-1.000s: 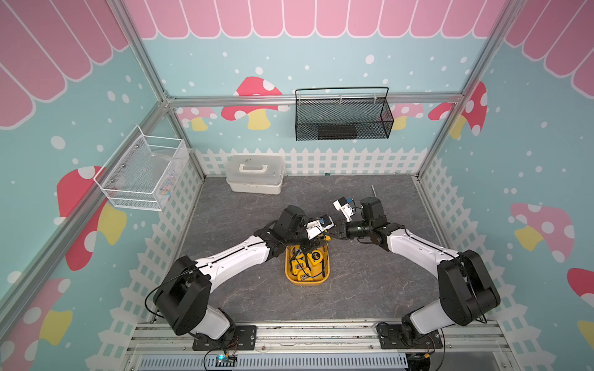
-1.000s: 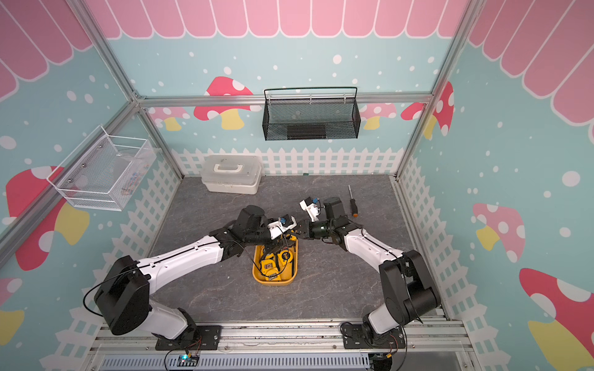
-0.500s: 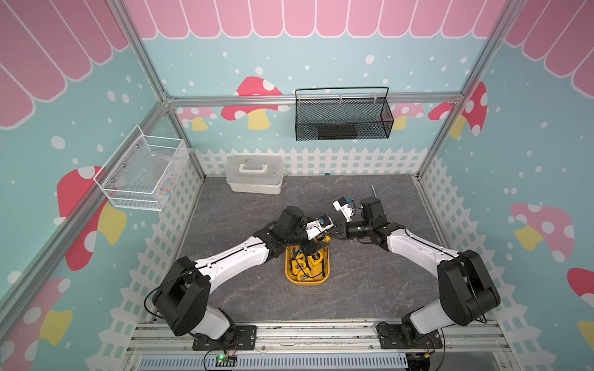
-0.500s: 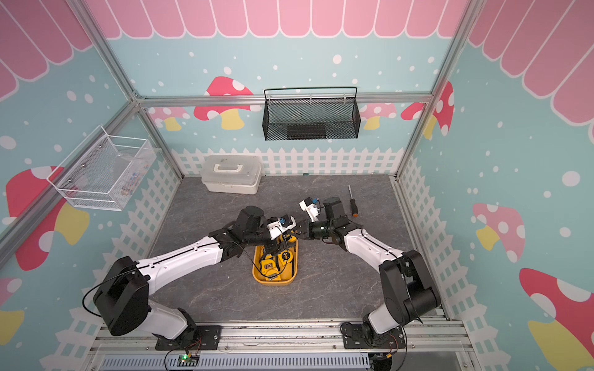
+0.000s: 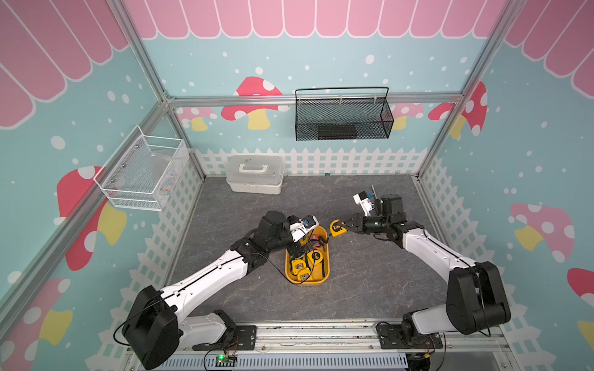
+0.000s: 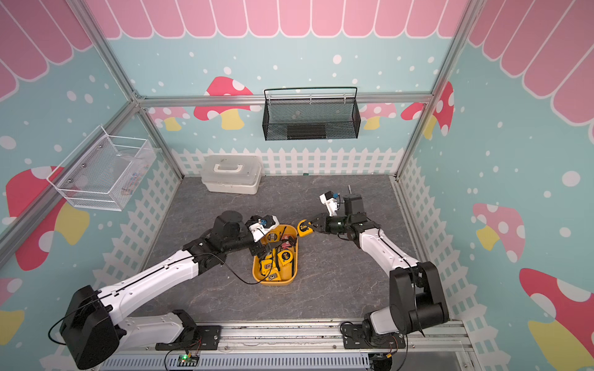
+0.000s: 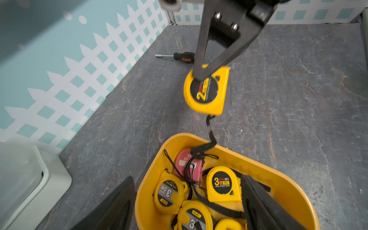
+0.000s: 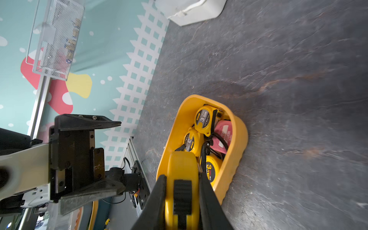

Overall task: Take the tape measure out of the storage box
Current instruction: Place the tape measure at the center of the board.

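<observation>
While the right fingers (image 7: 200,72) pinch the tape measure (image 7: 206,91) in the air just past the far rim of the box (image 5: 324,280), its black strap (image 7: 211,137) trails back down inside, looped among the straps of the other tapes (image 7: 222,183). The left fingers (image 7: 258,201) stand wide and empty over the box, one above its contents, one beyond its wall. Pulling away now could, I judge, drag a snagged tape out, tip the light box on the worktop (image 5: 369,273), or slide the tape measure from that narrow pinch.
</observation>
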